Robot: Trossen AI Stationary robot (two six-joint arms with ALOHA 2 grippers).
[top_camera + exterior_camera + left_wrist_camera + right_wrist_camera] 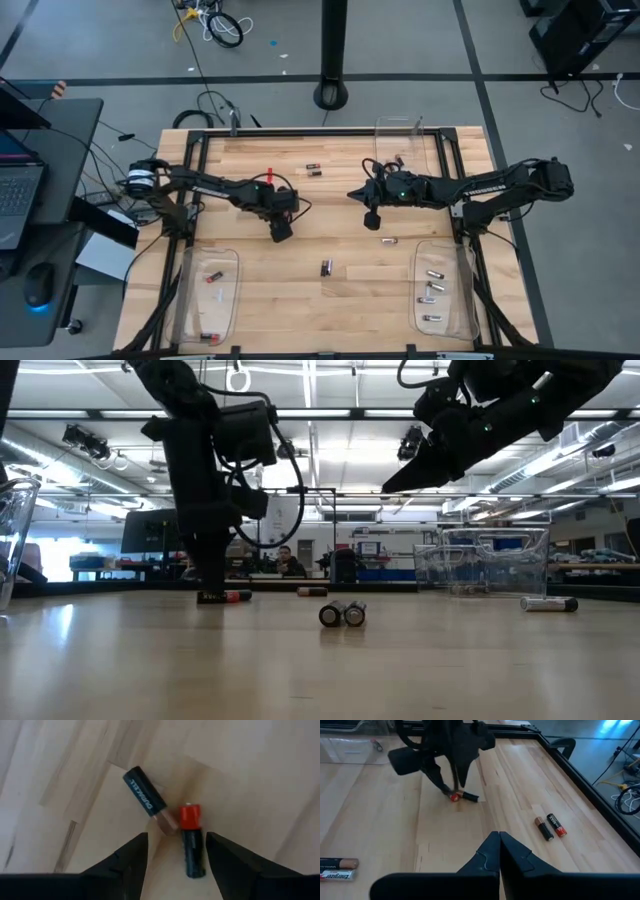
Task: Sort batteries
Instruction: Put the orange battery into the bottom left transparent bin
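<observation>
Near the table's left front corner, a clear plastic tray (232, 262) holds a couple of small red-banded cells (212, 278), and just toward the middle the left gripper (176, 851) sits low on the wood with its fingers spread wide around a black battery with a red end (192, 840), a black-and-copper one (147, 800) touching it. Two more cells (326, 267) lie mid-table; the right gripper (499, 851) hovers with fingers pinched shut, empty, and the right-front tray (418, 262) has silvery grey cells (434, 287).

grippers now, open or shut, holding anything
left gripper: open, straddling a red-banded battery, not gripping.
right gripper: shut, empty.
</observation>
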